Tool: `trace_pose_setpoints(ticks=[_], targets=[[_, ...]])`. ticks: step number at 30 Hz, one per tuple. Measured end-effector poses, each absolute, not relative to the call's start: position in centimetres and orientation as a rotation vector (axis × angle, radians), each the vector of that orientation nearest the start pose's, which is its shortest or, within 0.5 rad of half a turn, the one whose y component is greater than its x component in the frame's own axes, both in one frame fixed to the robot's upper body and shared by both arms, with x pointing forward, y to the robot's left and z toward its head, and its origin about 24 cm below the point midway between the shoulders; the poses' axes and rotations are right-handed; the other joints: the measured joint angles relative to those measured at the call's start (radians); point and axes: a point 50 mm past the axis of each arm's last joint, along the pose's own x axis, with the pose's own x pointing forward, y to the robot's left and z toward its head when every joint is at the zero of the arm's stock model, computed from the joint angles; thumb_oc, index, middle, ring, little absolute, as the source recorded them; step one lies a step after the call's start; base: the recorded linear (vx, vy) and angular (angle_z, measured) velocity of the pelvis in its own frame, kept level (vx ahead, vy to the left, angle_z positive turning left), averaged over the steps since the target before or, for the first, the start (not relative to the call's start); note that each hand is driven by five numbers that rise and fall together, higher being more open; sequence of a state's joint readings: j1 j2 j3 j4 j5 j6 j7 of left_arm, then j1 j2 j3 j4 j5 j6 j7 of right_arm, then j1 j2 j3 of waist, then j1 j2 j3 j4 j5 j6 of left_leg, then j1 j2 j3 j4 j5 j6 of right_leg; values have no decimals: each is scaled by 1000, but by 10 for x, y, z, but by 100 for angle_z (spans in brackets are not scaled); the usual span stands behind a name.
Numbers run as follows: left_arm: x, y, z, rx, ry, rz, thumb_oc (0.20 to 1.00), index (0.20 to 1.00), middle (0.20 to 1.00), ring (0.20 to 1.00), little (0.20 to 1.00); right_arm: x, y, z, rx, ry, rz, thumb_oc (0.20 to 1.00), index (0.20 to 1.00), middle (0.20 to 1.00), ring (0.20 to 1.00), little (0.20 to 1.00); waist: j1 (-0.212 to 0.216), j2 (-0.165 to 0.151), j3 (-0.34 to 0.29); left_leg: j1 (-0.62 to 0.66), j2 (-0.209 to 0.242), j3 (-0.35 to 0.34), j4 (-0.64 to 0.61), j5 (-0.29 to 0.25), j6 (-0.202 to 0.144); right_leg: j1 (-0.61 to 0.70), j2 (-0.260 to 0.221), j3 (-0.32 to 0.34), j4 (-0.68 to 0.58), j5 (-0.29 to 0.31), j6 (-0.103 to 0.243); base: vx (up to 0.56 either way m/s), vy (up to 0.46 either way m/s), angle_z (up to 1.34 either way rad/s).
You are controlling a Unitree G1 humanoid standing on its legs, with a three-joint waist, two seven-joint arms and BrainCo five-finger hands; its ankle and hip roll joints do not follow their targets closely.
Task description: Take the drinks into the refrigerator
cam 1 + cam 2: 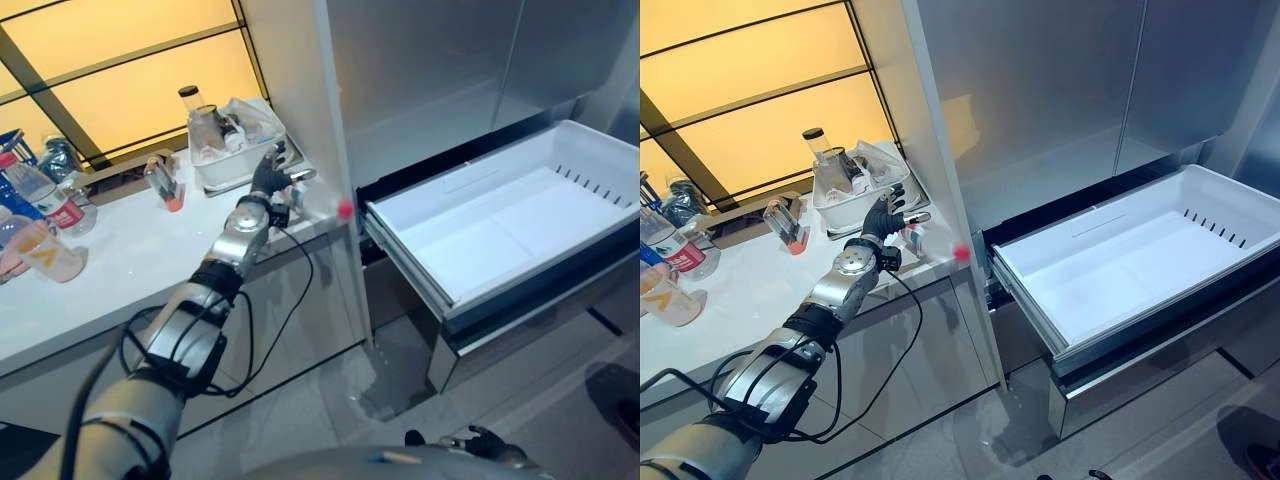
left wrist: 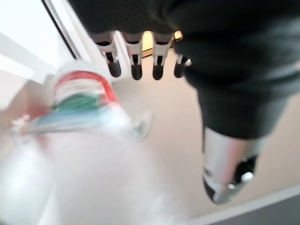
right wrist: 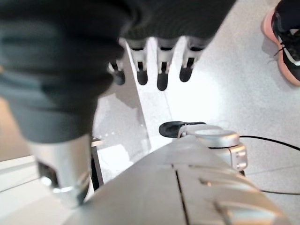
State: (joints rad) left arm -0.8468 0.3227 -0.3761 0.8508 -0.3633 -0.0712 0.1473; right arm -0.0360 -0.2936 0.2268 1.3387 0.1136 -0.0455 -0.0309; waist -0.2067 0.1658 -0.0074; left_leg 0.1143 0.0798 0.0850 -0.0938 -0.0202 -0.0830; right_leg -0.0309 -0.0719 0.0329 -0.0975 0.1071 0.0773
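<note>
Reaching across the white counter (image 1: 120,290), the left arm was extended with the left hand (image 1: 268,176) raised at the counter's far corner, beside the refrigerator (image 1: 1040,90) side wall. Fingers (image 2: 136,65) were straight and relaxed, thumb apart, holding nothing. In the left wrist view a clear plastic bottle (image 2: 79,154) with a red, green and blue label band lay just under the palm, not gripped; whether the hand touched it cannot be told.

The right hand (image 3: 159,65) hung low over the pale floor (image 3: 234,93), fingers straight and spread, empty. A person's shoe (image 3: 286,42), black with an orange sole, showed on the floor beyond those fingers.

Just behind the left hand stood a white rectangular tray (image 1: 235,170) holding clear glass jars and bottles, one with a dark cap. To the hand's left stood a small clear bottle (image 1: 165,182) with orange-red contents. Well apart, at the counter's near-left end, stood further drinks: a clear bottle with a red label (image 1: 45,200) and a bottle of pale orange liquid (image 1: 40,250).

To the hand's right, the refrigerator's lower white plastic drawer (image 1: 520,215) stood pulled out, smooth-walled, with a row of slots along one wall, and empty.
</note>
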Motion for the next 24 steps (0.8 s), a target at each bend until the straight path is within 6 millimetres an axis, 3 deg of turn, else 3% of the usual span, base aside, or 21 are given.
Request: trace_pose_setpoints(ticks=[4, 6, 7, 8, 11, 15, 24], targets=[[387, 146, 91, 333, 78, -117, 1000, 1000, 1000, 1000, 1000, 81, -255, -159, -310, 1265, -110, 1000, 1000, 1000, 1000, 1000, 1, -1, 0, 1, 0, 0, 0, 0, 0, 1, 0, 1, 0, 0, 0, 0, 0, 0], [381, 138, 74, 491, 125, -199, 1000, 1000, 1000, 1000, 1000, 81, -255, -159, -306, 1266, -111, 1000, 1000, 1000, 1000, 1000, 2, -4, 1, 3, 0, 0, 0, -5, 6, 2, 0, 2, 0, 0, 0, 0, 0, 0], [379, 135, 71, 528, 127, -209, 200, 200, 200, 200, 200, 80, -256, -159, -303, 1268, -116, 1000, 1000, 1000, 1000, 1000, 3, 1, -3, 6, 0, 0, 0, -5, 6, 5, 0, 2, 0, 0, 0, 0, 0, 0], [374, 130, 58, 565, 143, -212, 200, 200, 200, 200, 200, 79, -254, -160, -296, 1269, -111, 1000, 1000, 1000, 1000, 1000, 5, -6, 0, 2, 0, 0, 0, -7, 5, 7, 1, 2, 1, -1, 0, 0, 0, 0], [367, 132, 46, 635, 139, -192, 200, 200, 200, 200, 200, 77, -255, -160, -293, 1272, -114, 1000, 1000, 1000, 1000, 1000, 4, -7, -6, 9, 0, 1, -1, -14, 5, 11, 2, 7, 0, -5, -4, 2, 1, -4], [364, 145, 41, 701, 121, -171, 200, 200, 200, 200, 200, 74, -254, -160, -293, 1269, -109, 1000, 1000, 1000, 1000, 1000, 1, -11, -30, 16, 0, 23, -1, -21, 7, 8, 3, 25, 0, -6, -4, -3, 2, -12], [363, 145, 39, 693, 135, -168, 200, 200, 200, 200, 200, 63, -255, -162, -289, 1291, -115, 1000, 1000, 1000, 1000, 1000, 2, -23, -52, 14, -3, 27, -1, -22, 9, 3, 2, 33, 0, -1, 3, -1, 0, -2]])
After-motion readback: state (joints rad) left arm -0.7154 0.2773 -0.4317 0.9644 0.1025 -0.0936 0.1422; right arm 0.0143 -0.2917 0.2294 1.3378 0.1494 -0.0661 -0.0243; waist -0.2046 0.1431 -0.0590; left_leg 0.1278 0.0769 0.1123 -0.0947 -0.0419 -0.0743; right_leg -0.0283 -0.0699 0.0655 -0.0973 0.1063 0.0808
